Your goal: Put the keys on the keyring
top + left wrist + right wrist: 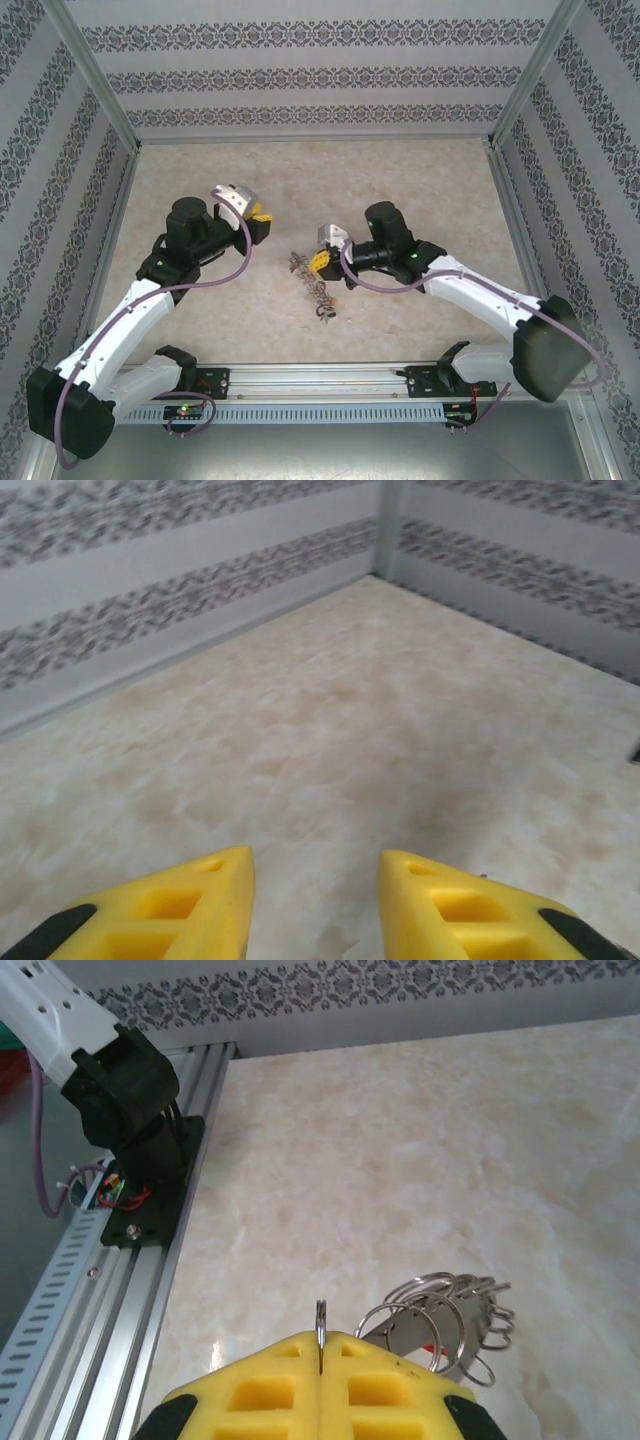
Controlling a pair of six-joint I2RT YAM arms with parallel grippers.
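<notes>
Nearest us, the aluminium rail carries both arm bases along the table's front edge. Just beyond it, above the marbled beige top, the keyring hangs as a loose string of grey loops, running from a dark end near the rail up and to the left until it meets the right gripper.

In the right wrist view, the right gripper has its yellow jaws pressed fully together, and one thin wire loop stands upright in the seam between them. The rest of the keyring hangs fanned out in the air just to the right of the fingertips, touching them. A flat silver key with a speck of red beside it shows under the loops.

Further left and slightly farther back, well apart from the ring, the left gripper hangs over bare table. In its own wrist view, the left gripper's jaws stand partly parted with nothing between them.

Beyond everything, the patterned walls close the far side.
</notes>
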